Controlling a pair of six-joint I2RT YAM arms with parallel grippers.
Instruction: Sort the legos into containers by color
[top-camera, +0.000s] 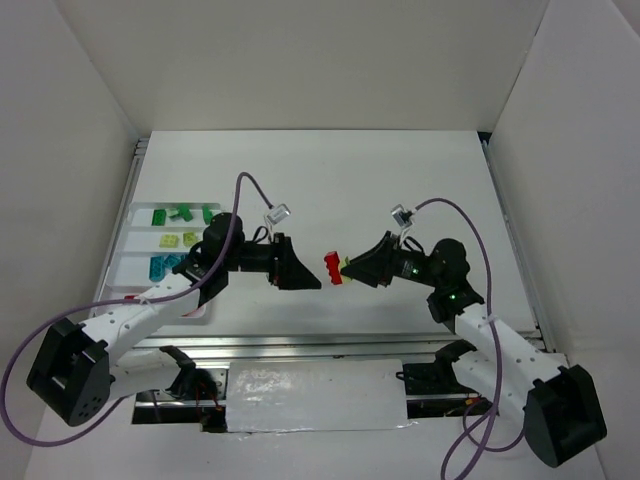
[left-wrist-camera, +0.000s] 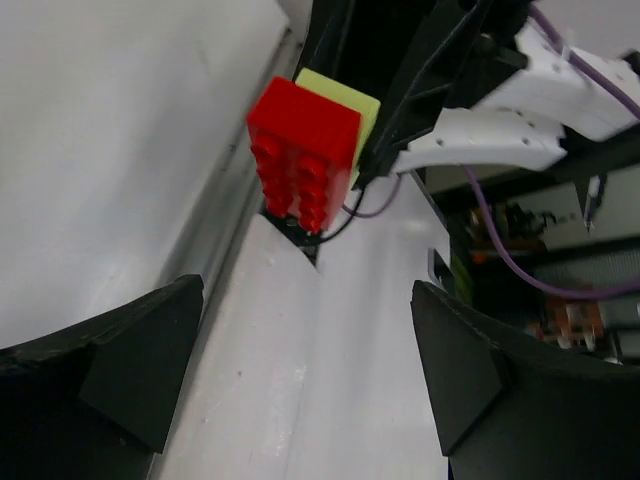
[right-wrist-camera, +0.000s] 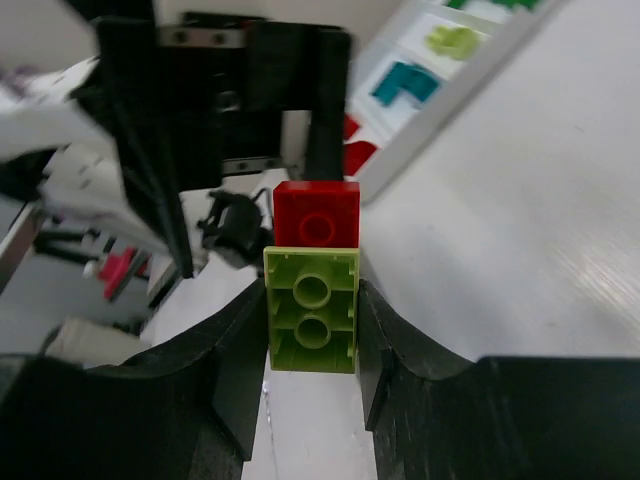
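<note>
**Legos: a joined red and lime pair held between the two arms**

Legos in the white tray (top-camera: 133, 214) at the left of the bench (top-camera: 400, 180) are only partly visible. From above, the far compartment holds dark green bricks (top-camera: 183, 212), the next holds lime bricks (top-camera: 168, 240), and the third holds teal bricks (top-camera: 160, 265). The left arm covers most of the nearest compartment. The right wrist view shows blurred red pieces (right-wrist-camera: 355, 155) there, too indistinct to count.

Both arms reach inward over the middle of the bench, with their wrists facing each other. The right fingers (top-camera: 352, 268) grip a lime brick (right-wrist-camera: 311, 310) by its long sides. A red brick (left-wrist-camera: 303, 165) is stuck to its far end and points toward the other arm. In the right wrist view the lime brick hides much of the red one. The left fingers (top-camera: 303, 276) are spread wide with nothing between them. They are aimed at the red brick, close to it but apart.
</note>
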